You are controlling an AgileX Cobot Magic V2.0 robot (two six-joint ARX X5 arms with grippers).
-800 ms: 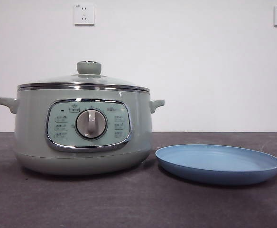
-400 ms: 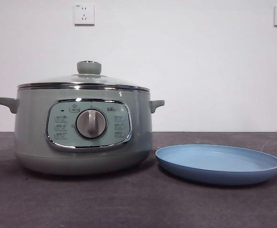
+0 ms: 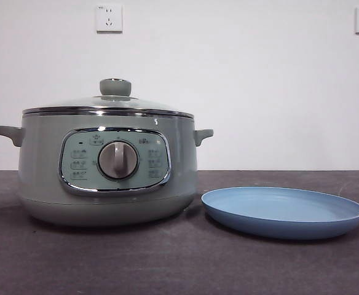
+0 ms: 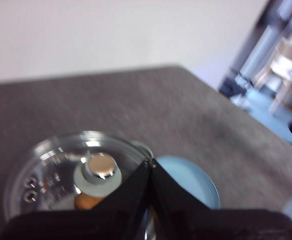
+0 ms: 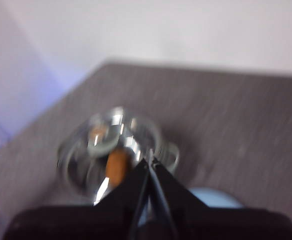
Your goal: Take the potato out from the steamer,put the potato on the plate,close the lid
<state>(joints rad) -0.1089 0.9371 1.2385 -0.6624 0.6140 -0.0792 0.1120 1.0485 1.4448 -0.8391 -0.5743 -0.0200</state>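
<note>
I see the steamer (image 3: 109,169) standing on the dark surface (image 3: 167,264), its lid (image 3: 109,103) seated on the chrome rim, knob (image 3: 115,87) up. The blue plate (image 3: 283,212) lies just beside it. On the white wall behind I see two sockets (image 3: 109,18).

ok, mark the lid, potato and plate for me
lid (image 3: 115,87), front view, on its green knob.
potato (image 4: 86,201), left wrist view, orange skin seen through the glass.
plate (image 3: 284,212), front view, bare inner surface.
</note>
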